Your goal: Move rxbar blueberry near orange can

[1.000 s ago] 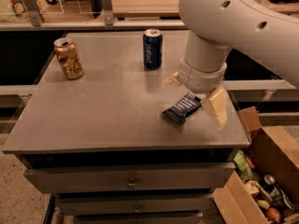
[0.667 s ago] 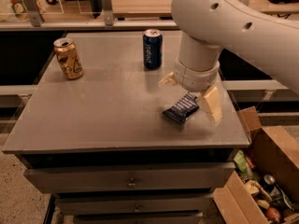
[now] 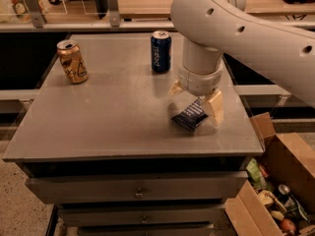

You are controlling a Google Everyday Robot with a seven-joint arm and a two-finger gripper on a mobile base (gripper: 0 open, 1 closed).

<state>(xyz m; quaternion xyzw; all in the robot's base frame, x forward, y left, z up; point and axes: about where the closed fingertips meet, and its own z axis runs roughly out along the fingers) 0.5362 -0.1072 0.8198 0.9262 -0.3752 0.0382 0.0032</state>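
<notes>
The grey table (image 3: 98, 127) stood in a dim room, and over its near right part the gripper (image 3: 196, 104) hung low from the big white arm (image 3: 246, 28). Compared with a second before, the arm's upper bulk had swung a little to the left, and the wrist and gripper had also moved left and come lower. The snack bar (image 3: 189, 117) lay in the same spot as before, dark and slanted, its far end up under the wrist. The gripper's two pale fingers were spread wide, one on each side of the bar, and had not closed on it. It looked as though the grasp was still being lined up, so none of the carrying had begun. The orange can (image 3: 72, 62) stood upright at the far left of the table, well apart from the bar, so the bar had about half the width of the top left to cross. A blue can (image 3: 160, 51) stood upright at the far edge, just left of the arm. Below the top were drawers (image 3: 138, 191), and on the floor at the near right sat an open cardboard box (image 3: 290, 156) full of packets and cans. Beyond the table ran a wooden counter (image 3: 147, 1).
</notes>
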